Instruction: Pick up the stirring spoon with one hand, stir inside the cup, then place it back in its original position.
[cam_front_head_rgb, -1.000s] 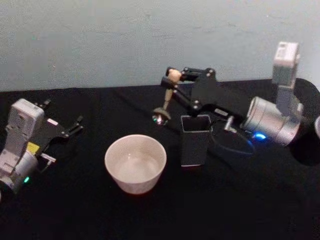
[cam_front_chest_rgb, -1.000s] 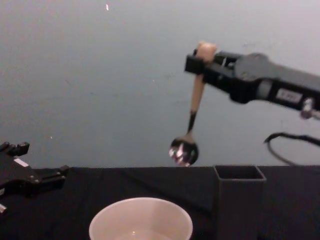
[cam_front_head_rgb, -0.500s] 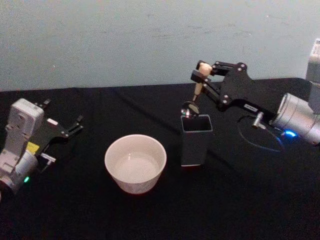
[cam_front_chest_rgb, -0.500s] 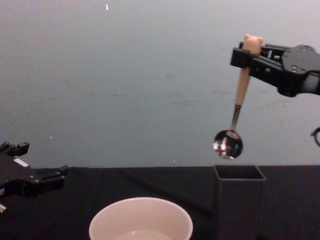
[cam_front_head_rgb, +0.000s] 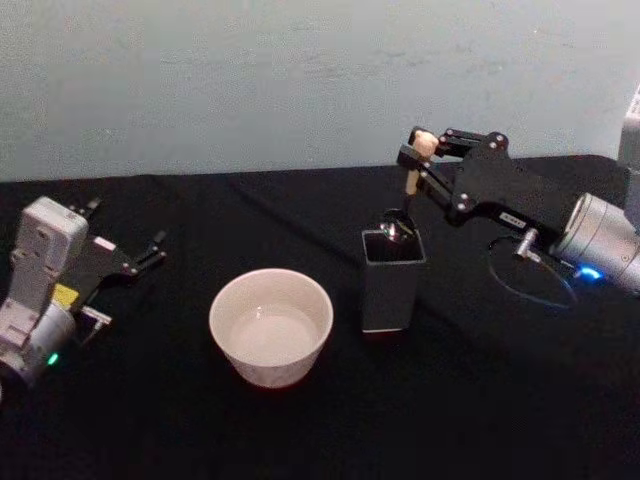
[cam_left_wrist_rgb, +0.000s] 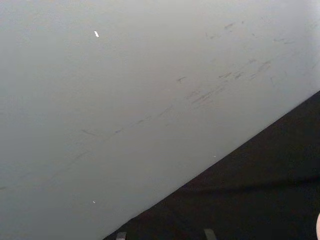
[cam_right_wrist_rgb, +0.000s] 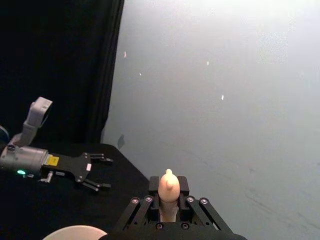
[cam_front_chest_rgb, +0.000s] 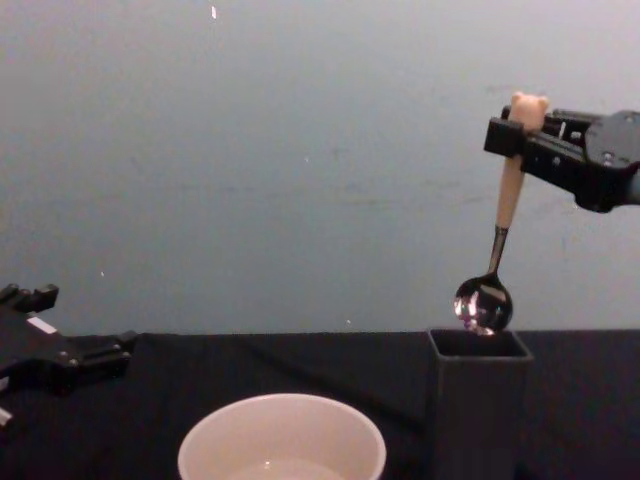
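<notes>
Chest view first: my right gripper is up high over the right half of the worktop, jaws pinched tight on the stirring spoon just under its bear head. The spoon hangs almost upright, handle on top, tilted a touch so the shiny bowl sits slightly to the left of my fingers. That bowl is right at the mouth of the holder box, its lower edge level with the rim; whether metal touches the wall, I cannot tell. From the head view the bowl sits over the far side of the box's opening.

The holder box stands upright near the middle of the worktop. Just to its left, closer to the front edge, sits the cup, upright, not touching the box, with the spoon well apart from it.

Over at the left edge of the worktop my left gripper lies low, jaws spread wide with nothing between them, well away from cup and box.

In the right wrist view the bear head pokes up between my clamped fingers, pale wall behind it.
</notes>
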